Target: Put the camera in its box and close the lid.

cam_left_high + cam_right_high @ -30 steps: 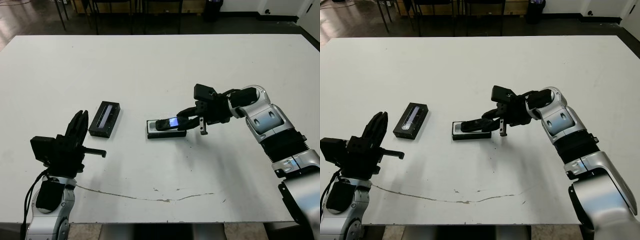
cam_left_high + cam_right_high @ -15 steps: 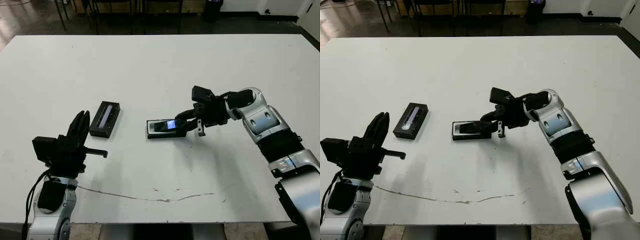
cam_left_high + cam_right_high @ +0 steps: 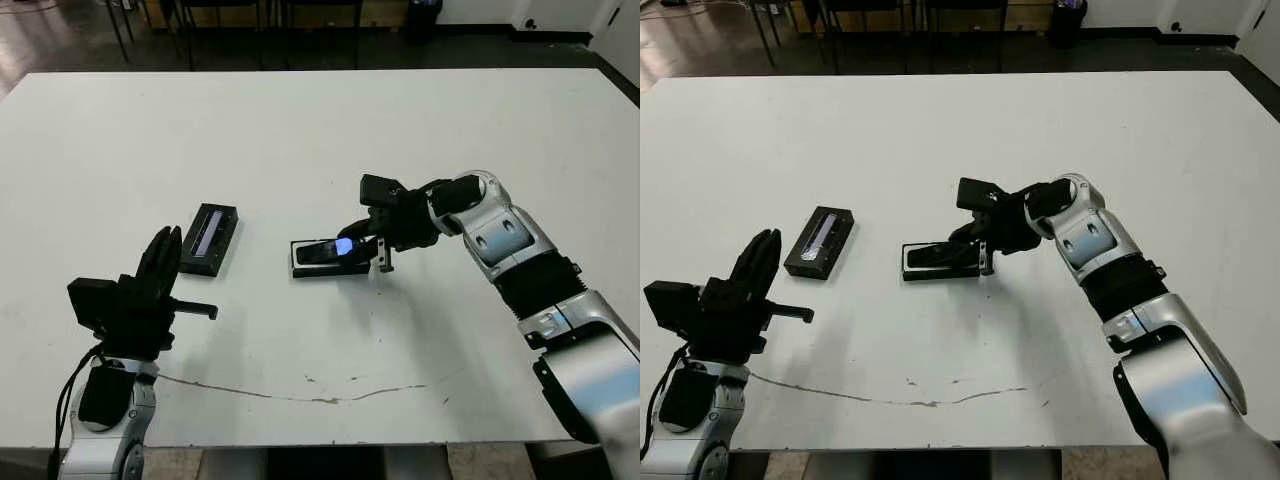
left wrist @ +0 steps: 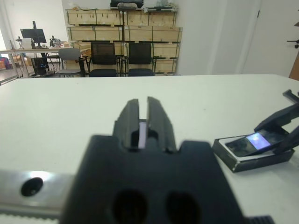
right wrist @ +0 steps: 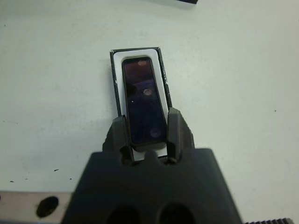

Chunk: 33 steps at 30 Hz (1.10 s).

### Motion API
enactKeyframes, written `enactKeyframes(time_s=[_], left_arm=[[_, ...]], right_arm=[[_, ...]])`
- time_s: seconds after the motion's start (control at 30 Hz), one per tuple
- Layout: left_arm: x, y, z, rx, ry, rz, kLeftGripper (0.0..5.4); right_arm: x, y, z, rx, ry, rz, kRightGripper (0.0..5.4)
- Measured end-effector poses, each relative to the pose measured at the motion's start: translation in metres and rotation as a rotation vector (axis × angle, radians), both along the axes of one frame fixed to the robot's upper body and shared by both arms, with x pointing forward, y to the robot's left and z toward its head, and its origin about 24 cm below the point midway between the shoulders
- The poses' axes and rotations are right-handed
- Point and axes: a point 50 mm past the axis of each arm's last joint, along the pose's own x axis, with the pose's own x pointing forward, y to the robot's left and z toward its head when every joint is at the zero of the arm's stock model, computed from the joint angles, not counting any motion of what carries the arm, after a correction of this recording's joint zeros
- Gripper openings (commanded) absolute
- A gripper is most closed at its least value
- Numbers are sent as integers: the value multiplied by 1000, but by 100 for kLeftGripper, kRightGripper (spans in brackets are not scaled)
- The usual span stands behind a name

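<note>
— Pincer count first: how many, and what is each doing?

— Two. The right pincer [image 5: 148,135] reaches in from the right to the middle of the table [image 3: 330,130], and its two black fingers [image 5: 176,128] are clamped on the near end of the camera [image 5: 142,100], one on each long side.

— And the left one?

— The left pincer [image 4: 143,122] hovers over the near left part of the table, holding nothing. Its two fingers stand almost together, with only a thin slit between them.

— How many cameras?

— One. It is a slim black bar with a glossy face, and a small bluish glint shows on it in the left eye view.

— Where is it?

— Over the one box [image 5: 116,79], the shallow black tray with the white lining. The wrist view shows it lined up lengthwise inside the white rim. In the head views the gripped end looks a little higher than the far end, so it seems tilted, but I cannot tell whether it touches the bottom.

— Lids?

— One lid [image 3: 208,238], flat and black with a greyish strip down its middle. It lies on the table to the left of the box, well apart from it, and nothing touches it. It sits between the left pincer and the box, nearer the table's centre than the left pincer.

— So the tally?

— Two pincers, one camera, one box, one lid, one table.
</note>
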Motion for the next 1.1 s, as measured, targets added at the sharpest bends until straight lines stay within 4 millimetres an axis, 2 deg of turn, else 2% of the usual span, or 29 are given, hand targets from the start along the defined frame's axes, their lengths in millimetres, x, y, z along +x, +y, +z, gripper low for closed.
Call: enactKeyframes(time_s=[0.1, 0.3, 0.53, 0.8, 0.97, 1.1], left_arm=[[0, 0, 0, 2, 1, 1, 0], [0, 0, 0, 1, -1, 1, 0], [0, 0, 0, 2, -5, 2, 0], [1, 1, 0, 4, -8, 3, 0], [2, 0, 2, 5, -15, 1, 0], [3, 0, 2, 5, -14, -1, 0]], right_arm=[[1, -1, 0, -4, -14, -39, 80], [-1, -2, 5, -90, -307, -17, 214], [8, -35, 34, -63, -490, -113, 365], [2, -54, 70, 89, -576, -143, 538], [-2, -66, 79, 191, -541, -186, 538], [-6, -64, 74, 311, -575, -316, 538]])
